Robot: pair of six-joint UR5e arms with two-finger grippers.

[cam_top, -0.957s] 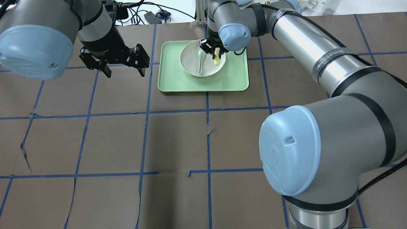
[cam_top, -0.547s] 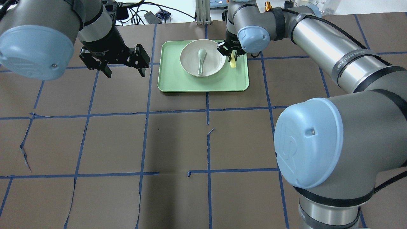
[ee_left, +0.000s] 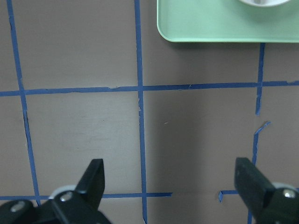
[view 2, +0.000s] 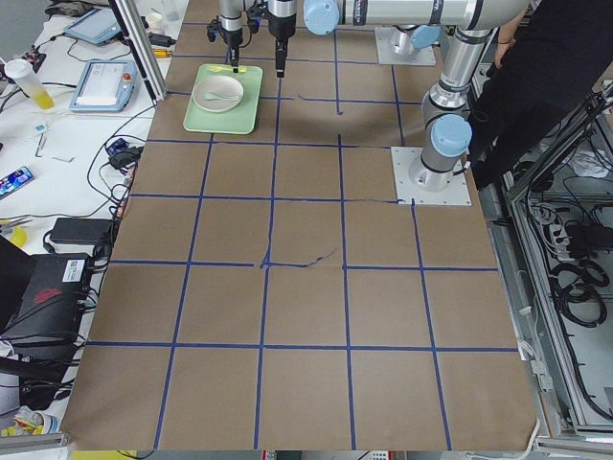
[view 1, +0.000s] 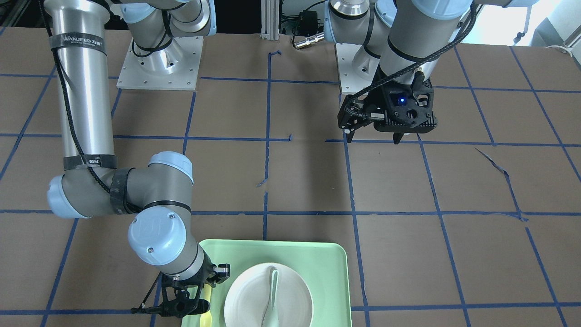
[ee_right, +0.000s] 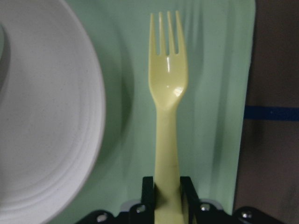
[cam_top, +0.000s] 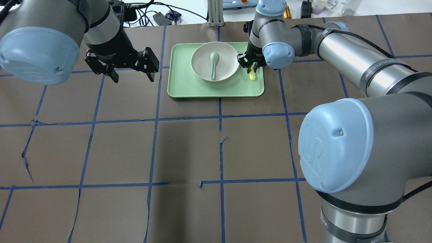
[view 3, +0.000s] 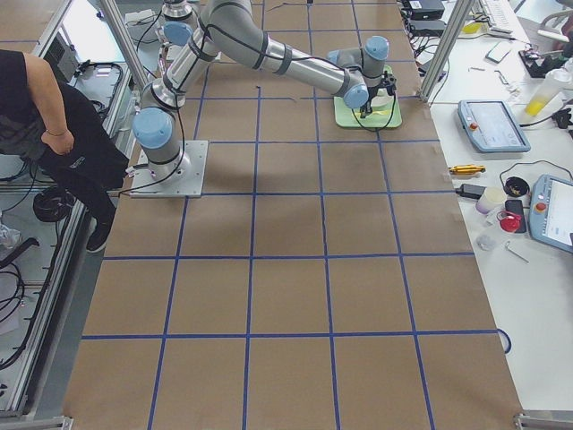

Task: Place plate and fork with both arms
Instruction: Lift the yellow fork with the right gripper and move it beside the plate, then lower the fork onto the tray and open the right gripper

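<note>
Now: 1 plate (cam_top: 227, 64) | 1 spoon (cam_top: 212, 65) | 1 fork (ee_right: 167, 93), clamped in right claw (cam_top: 250, 66) | left claw (cam_top: 133, 78) apart

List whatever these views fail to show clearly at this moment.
- Handle end of the fork: right wrist view, hidden inside the right gripper and past the bottom edge.
- Whether the fork touches the tray: overhead view, too small, wrist partly in the way.
- The plate and spoon: front-facing view, cut off by the bottom edge.
- Side views: fork too small for detail.

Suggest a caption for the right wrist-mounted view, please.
Right tool grips the fork over the tray, beside the plate.
</note>
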